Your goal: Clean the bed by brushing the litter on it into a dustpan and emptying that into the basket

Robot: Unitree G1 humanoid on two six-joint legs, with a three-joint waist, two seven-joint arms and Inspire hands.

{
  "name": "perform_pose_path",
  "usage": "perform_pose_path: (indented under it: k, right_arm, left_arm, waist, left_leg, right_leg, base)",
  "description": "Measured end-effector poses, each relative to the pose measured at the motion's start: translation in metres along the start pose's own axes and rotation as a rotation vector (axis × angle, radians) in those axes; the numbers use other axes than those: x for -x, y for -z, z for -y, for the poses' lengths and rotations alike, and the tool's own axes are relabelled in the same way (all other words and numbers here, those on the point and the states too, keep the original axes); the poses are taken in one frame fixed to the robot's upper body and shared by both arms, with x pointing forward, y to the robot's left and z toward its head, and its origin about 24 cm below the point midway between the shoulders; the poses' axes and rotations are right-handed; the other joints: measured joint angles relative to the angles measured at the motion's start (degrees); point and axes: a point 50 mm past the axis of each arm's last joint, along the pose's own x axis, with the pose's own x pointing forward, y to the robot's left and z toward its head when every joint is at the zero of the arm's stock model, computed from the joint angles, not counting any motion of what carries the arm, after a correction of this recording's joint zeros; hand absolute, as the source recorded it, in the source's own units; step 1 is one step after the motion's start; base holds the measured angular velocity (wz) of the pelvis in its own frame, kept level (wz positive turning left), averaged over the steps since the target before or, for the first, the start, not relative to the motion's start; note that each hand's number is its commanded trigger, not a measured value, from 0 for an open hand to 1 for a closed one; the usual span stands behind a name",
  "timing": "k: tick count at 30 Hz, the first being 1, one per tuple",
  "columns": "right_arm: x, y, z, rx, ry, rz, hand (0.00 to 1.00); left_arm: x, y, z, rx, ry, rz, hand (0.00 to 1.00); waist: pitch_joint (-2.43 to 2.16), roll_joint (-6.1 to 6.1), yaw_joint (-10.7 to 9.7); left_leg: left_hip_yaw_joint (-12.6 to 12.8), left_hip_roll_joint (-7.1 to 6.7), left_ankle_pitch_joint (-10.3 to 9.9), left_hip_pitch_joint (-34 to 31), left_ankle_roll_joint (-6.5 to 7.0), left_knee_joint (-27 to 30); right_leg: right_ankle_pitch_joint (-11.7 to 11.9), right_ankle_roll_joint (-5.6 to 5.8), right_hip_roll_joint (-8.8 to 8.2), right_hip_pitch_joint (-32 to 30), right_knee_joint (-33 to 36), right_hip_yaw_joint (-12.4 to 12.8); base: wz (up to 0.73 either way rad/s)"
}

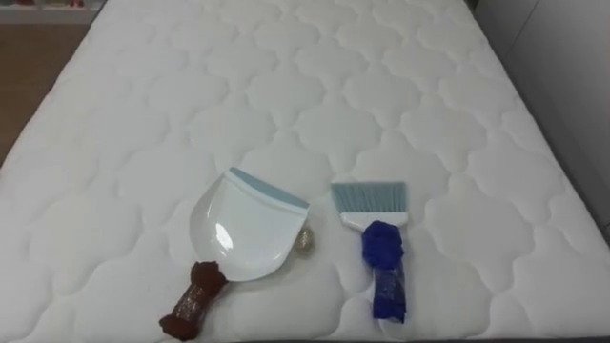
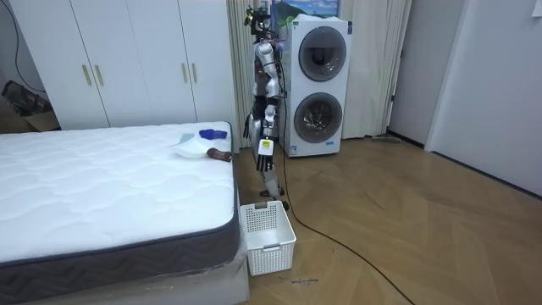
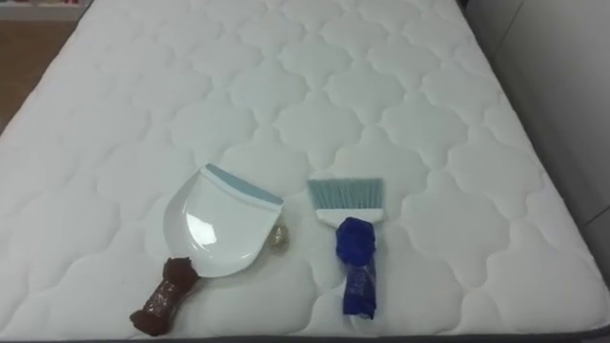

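Note:
A white quilted mattress (image 1: pixel 286 86) stretches away from me. Near its foot lies a white dustpan (image 1: pixel 246 229) with a pale blue lip and a brown wrapped handle (image 1: pixel 193 303). To its right lies a small brush (image 1: pixel 374 214) with light blue bristles and a blue wrapped handle (image 1: pixel 385 276). A small crumpled scrap (image 1: pixel 305 241) rests on the mattress between them, against the pan's right edge. In the room view I stand at the foot of the bed, by the corner where the dustpan (image 2: pixel 191 149) lies. My left hand (image 2: pixel 265 146) hangs at my side, away from the tools.
A white slatted basket (image 2: pixel 267 235) stands on the wooden floor at the bed's near corner. Stacked washing machines (image 2: pixel 318 85) are right behind me, and white wardrobes (image 2: pixel 127 59) line the wall beyond the bed. A grey wall (image 1: pixel 572 86) runs along the mattress's right edge.

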Motion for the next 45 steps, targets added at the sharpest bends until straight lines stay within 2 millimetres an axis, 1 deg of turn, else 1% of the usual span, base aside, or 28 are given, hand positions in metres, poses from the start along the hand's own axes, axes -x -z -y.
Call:
perform_pose_path:
  k: [2, 4, 6, 9, 13, 17, 19, 22, 24, 28, 30, 31, 33, 36, 45]
  right_arm:
    - [0.000, 0.001, 0.000, -0.008, 0.002, -0.003, 0.00]
    - [0.000, 0.004, 0.000, -0.018, 0.003, -0.016, 0.00]
    - [0.001, 0.008, 0.000, -0.021, 0.005, -0.035, 0.00]
    - [0.001, 0.009, 0.001, -0.030, 0.013, -0.038, 0.00]
    - [0.001, 0.009, 0.001, -0.031, 0.013, -0.038, 0.00]
    - [0.001, 0.007, 0.001, -0.027, 0.012, -0.028, 0.00]
    - [0.000, 0.006, 0.001, -0.019, 0.006, -0.017, 0.00]
    - [0.000, 0.001, 0.001, -0.019, 0.001, 0.011, 0.00]
    - [0.000, -0.003, 0.001, 0.003, 0.000, 0.037, 0.00]
    - [-0.001, -0.011, 0.001, 0.010, 0.002, 0.080, 0.00]
    - [-0.001, -0.013, 0.001, 0.033, 0.000, 0.094, 0.00]
    - [-0.001, -0.014, 0.001, 0.045, 0.000, 0.099, 0.00]
    - [-0.001, -0.019, 0.001, 0.065, -0.002, 0.120, 0.00]
    - [-0.001, -0.023, 0.000, 0.082, -0.004, 0.141, 0.00]
    - [-0.001, -0.019, 0.000, 0.074, -0.016, 0.124, 0.00]
  left_arm:
    - [0.000, 0.000, -0.001, 0.003, -0.011, 0.000, 0.00]
    - [-0.001, -0.005, -0.002, 0.027, -0.021, 0.008, 0.00]
    - [-0.002, -0.010, -0.002, 0.077, -0.020, 0.015, 0.00]
    - [-0.002, -0.012, -0.002, 0.151, -0.036, 0.015, 0.00]
    - [-0.002, -0.014, -0.005, 0.246, -0.058, 0.030, 0.00]
    - [-0.002, -0.021, -0.011, 0.337, -0.109, 0.078, 0.00]
    - [-0.001, -0.026, -0.013, 0.344, -0.123, 0.110, 0.00]
    - [0.000, -0.037, -0.018, 0.362, -0.145, 0.174, 0.00]
    - [0.002, -0.053, -0.027, 0.388, -0.188, 0.254, 0.00]
    - [0.008, -0.076, -0.037, 0.416, -0.242, 0.388, 0.00]
    - [0.015, -0.095, -0.045, 0.436, -0.274, 0.478, 0.00]
    - [0.017, -0.100, -0.047, 0.443, -0.285, 0.504, 0.00]
    - [0.028, -0.121, -0.057, 0.471, -0.328, 0.616, 0.00]
    - [0.038, -0.138, -0.064, 0.499, -0.371, 0.714, 0.00]
    - [0.043, -0.146, -0.066, 0.512, -0.420, 0.751, 0.00]
  waist:
    - [-0.07, 0.11, 0.3]
    - [-0.06, 0.14, 0.5]
    - [-0.09, 0.23, 0.7]
    - [-0.20, 0.35, 0.8]
    - [-0.29, 0.51, 0.8]
    - [-0.29, 0.47, 0.8]
    - [-0.31, 0.46, 0.9]
    - [-0.32, 0.49, 0.9]
    - [-0.39, 0.21, 0.9]
    - [-0.43, 0.13, 0.9]
    - [-0.43, -0.02, 0.9]
    - [-0.41, -0.05, 0.9]
    - [-0.42, -0.18, 1.1]
    - [-0.47, -0.26, 1.1]
    - [-0.45, -0.27, 0.9]
  left_leg:
    - [0.0, 0.00, 0.0, 0.1, 0.00, 0.0]
    - [0.1, 0.01, 0.0, 0.2, 0.00, 0.0]
    - [0.0, 0.01, 0.0, 0.1, 0.00, -0.1]
    - [0.0, 0.05, 0.0, 0.1, 0.00, -0.1]
    - [-0.1, 0.07, 0.0, 0.1, 0.01, -0.5]
    - [-0.2, 0.02, 0.0, -0.2, 0.02, -0.4]
    - [-0.1, 0.05, 0.0, -0.2, 0.02, -0.4]
    - [-0.1, 0.07, 0.0, -0.2, 0.02, -0.3]
    - [-0.1, 0.08, 0.0, -0.3, 0.01, -0.2]
    - [-0.2, 0.03, 0.1, -0.2, 0.01, -0.2]
    - [-0.2, 0.03, 0.1, -0.3, 0.01, -0.2]
    - [-0.2, 0.03, 0.1, -0.3, 0.01, -0.2]
    - [-0.3, 0.03, 0.1, -0.2, 0.02, -0.3]
    - [-0.2, 0.06, 0.1, -0.2, 0.03, -0.3]
    - [-0.3, 0.07, 0.1, -0.2, 0.02, -0.3]
  right_leg:
    - [0.0, 0.00, 0.00, 0.0, 0.0, 0.0]
    - [0.0, 0.01, 0.00, 0.1, 0.0, 0.0]
    - [0.0, 0.01, 0.00, 0.1, -0.1, 0.0]
    - [0.1, 0.06, 0.05, 0.1, -0.7, -0.1]
    - [0.4, 0.10, 0.18, 0.0, -0.9, 0.0]
    - [0.5, 0.13, 0.15, 0.0, -0.9, -0.4]
    - [0.5, 0.12, 0.14, 0.0, -0.9, -0.4]
    - [0.6, 0.12, 0.14, 0.0, -0.8, -0.6]
    - [0.6, 0.11, 0.12, 0.0, -0.8, -0.8]
    - [0.6, 0.15, 0.07, 0.0, -0.8, -0.8]
    - [0.6, 0.15, 0.07, 0.0, -0.8, -0.7]
    - [0.6, 0.15, 0.07, 0.0, -0.8, -0.7]
    - [0.6, 0.15, 0.06, 0.0, -0.8, -0.7]
    - [0.6, 0.15, 0.09, 0.0, -0.8, -0.7]
    - [0.6, 0.15, 0.05, 0.0, -1.0, -1.0]
  base:
    - [-0.02]
    - [0.00]
    - [0.00]
    - [0.00]
    - [0.00]
    - [0.02]
    - [0.00]
    - [0.00]
    - [0.00]
    - [0.00]
    - [0.00]
    - [0.00]
    - [0.00]
    - [-0.01]
    - [0.00]
